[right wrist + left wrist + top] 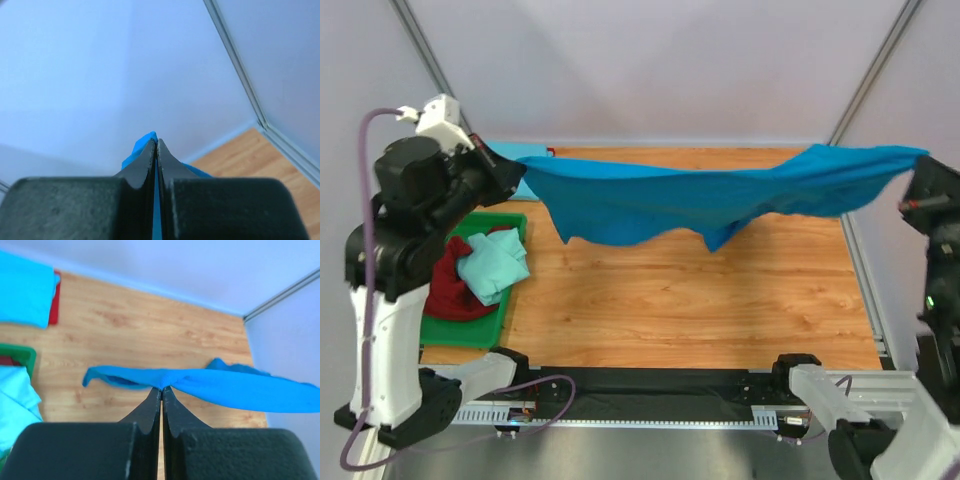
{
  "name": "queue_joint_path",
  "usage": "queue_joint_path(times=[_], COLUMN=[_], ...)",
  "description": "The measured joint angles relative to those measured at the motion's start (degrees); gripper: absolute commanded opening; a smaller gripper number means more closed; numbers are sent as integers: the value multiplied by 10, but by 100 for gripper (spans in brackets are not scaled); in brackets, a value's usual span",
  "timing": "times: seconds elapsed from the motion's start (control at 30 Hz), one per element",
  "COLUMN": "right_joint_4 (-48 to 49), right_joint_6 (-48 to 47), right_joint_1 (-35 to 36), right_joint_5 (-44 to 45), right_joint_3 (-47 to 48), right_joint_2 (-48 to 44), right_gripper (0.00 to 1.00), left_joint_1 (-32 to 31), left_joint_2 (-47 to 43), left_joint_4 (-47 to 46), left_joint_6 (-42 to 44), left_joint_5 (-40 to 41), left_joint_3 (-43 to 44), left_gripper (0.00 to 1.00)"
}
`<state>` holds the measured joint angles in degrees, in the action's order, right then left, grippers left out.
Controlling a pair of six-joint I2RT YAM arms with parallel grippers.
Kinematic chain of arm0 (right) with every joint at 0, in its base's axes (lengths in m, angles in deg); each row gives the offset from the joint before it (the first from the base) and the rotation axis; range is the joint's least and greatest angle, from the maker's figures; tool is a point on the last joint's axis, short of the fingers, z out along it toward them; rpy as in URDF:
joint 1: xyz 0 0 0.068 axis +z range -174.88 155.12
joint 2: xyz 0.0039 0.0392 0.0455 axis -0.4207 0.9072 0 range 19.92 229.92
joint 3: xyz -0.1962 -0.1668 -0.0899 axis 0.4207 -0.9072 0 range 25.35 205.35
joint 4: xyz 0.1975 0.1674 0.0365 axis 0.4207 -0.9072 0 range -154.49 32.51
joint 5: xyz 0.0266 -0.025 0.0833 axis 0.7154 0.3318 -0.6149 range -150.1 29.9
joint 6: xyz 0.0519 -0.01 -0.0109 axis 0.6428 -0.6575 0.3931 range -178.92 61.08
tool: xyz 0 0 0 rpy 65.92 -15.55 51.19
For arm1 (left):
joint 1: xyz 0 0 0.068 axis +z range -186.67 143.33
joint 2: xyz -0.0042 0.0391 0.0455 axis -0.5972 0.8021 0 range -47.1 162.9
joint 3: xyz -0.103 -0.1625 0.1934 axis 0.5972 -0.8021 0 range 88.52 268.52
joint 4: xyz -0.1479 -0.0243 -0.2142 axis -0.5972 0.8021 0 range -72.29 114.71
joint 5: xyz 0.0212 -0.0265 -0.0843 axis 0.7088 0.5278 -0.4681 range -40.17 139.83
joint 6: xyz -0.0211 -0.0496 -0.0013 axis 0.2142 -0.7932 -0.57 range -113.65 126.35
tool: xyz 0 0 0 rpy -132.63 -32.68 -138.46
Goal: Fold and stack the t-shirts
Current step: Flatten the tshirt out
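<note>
royal blue t-shirt (650,200): soft matt cloth | table (720,300): smooth wood

A green plastic tray (460,332) sits on the wooden table (720,300), at left.

bare tabletop (720,300) below stretched blue t-shirt (650,200), green tray (465,333) left

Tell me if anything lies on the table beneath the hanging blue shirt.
Nothing visible: the table beneath the blue shirt shows bare wood. The green tray sits off to its left.
</note>
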<state>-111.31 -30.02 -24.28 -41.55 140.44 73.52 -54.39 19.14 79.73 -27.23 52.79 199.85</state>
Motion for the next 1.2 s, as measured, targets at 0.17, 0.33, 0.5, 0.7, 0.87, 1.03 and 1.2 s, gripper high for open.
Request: queue_joint_path(times=[0.17, 0.33, 0.5, 0.7, 0.87, 1.03, 1.2], right_joint_4=[28, 32, 46, 169, 288, 408, 522], right_joint_6=[-15, -19, -22, -31, -46, -68, -68], right_joint_1=[0, 0, 0, 0, 0, -17, -59], right_joint_5=[0, -1, -6, -11, -14, -27, -48], right_joint_3=[39, 93, 102, -91, -278, -441, -492], right_joint_2=[-112, -153, -131, -91, 2, 113, 246], right_gripper=[0, 0, 0, 0, 0, 0, 0], left_joint_1=[-28, -41, -48, -48, -28, 0, 19], left_joint_2=[-93, -156, -120, -7, 111, 245, 416], left_joint_4=[-14, -18, -23, -69, -141, -229, -339], left_joint_6=[24, 30, 37, 64, 79, 90, 102], left_joint_5=[12, 13, 17, 38, 34, 26, 1], left_joint_3=[23, 33, 71, 42, -38, -117, -103], left_gripper=[0, 0, 0, 0, 0, 0, 0])
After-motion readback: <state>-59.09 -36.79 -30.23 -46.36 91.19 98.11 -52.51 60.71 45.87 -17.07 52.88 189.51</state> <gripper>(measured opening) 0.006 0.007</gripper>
